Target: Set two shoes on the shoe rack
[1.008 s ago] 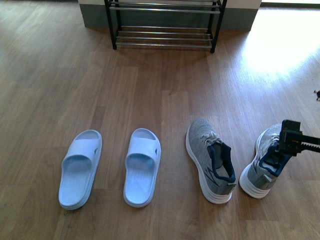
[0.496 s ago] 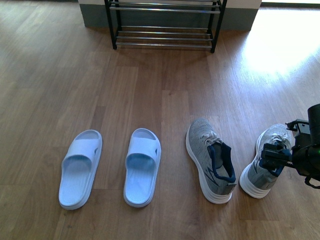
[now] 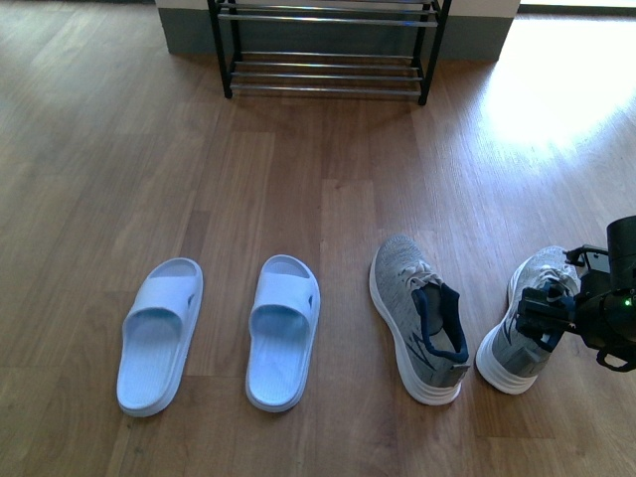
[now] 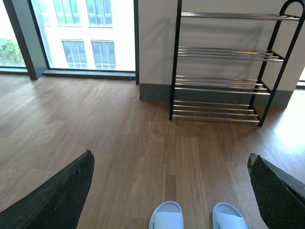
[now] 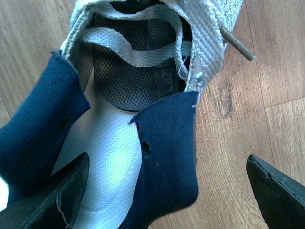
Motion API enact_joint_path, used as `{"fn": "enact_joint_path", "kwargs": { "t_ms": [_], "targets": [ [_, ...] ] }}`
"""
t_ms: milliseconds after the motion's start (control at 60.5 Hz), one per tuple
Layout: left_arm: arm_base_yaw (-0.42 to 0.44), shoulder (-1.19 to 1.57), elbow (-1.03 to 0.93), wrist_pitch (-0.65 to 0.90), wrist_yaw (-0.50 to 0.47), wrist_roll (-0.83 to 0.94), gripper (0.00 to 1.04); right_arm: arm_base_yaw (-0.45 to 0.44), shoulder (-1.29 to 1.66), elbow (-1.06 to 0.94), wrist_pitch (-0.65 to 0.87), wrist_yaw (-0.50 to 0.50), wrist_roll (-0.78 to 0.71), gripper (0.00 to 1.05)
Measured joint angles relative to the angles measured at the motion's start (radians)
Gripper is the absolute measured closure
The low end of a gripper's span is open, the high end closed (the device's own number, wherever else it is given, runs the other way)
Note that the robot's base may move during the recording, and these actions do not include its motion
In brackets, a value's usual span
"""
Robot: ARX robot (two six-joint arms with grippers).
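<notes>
Two grey knit sneakers lie on the wood floor, one (image 3: pixel 419 316) near the middle and one (image 3: pixel 527 288) at the right. My right gripper (image 3: pixel 545 316) hangs open over the right sneaker's heel. In the right wrist view its jaws straddle the navy collar (image 5: pixel 167 152) of this sneaker (image 5: pixel 128 71), one finger over the white insole and one over the floor. Two pale-blue slides (image 3: pixel 159 333) (image 3: pixel 283 331) lie to the left. The shoe rack (image 3: pixel 328 50) stands at the back. My left gripper (image 4: pixel 170 156) is open and held up short of the slides, facing the shoe rack (image 4: pixel 221 67).
A grey skirting and wall (image 3: pixel 189 30) run behind the rack. Sunlight glares on the floor (image 3: pixel 556 89) at the right. A tall window with a dark frame (image 4: pixel 24 43) stands left of the rack. Bare wood floor (image 3: pixel 318 179) lies between the shoes and the rack.
My right gripper has come down and leftward onto the right sneaker's heel, with more of the arm now in view. The shoes have not moved.
</notes>
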Motion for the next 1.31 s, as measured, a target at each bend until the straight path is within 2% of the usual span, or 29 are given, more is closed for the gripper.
{"fn": "enact_joint_path", "kwargs": {
  "t_ms": [198,281,512,727,1041,1305],
  "targets": [
    [0.0,0.0,0.0,0.0,0.0,0.0,0.09,-0.015,0.026,0.013,0.013,-0.032,0.0,0.1],
    [0.0,0.0,0.0,0.0,0.0,0.0,0.09,-0.018,0.028,0.013,0.021,-0.042,0.0,0.21],
    [0.0,0.0,0.0,0.0,0.0,0.0,0.09,-0.04,0.029,-0.016,0.066,-0.096,-0.008,0.72],
    [0.0,0.0,0.0,0.0,0.0,0.0,0.09,-0.042,0.02,-0.049,0.091,-0.114,-0.024,1.03],
    [0.0,0.0,0.0,0.0,0.0,0.0,0.09,-0.043,-0.06,-0.186,0.177,-0.163,-0.051,1.04],
    [0.0,0.0,0.0,0.0,0.0,0.0,0.09,-0.053,-0.339,-0.428,0.29,-0.21,-0.069,1.04]
  ]
}}
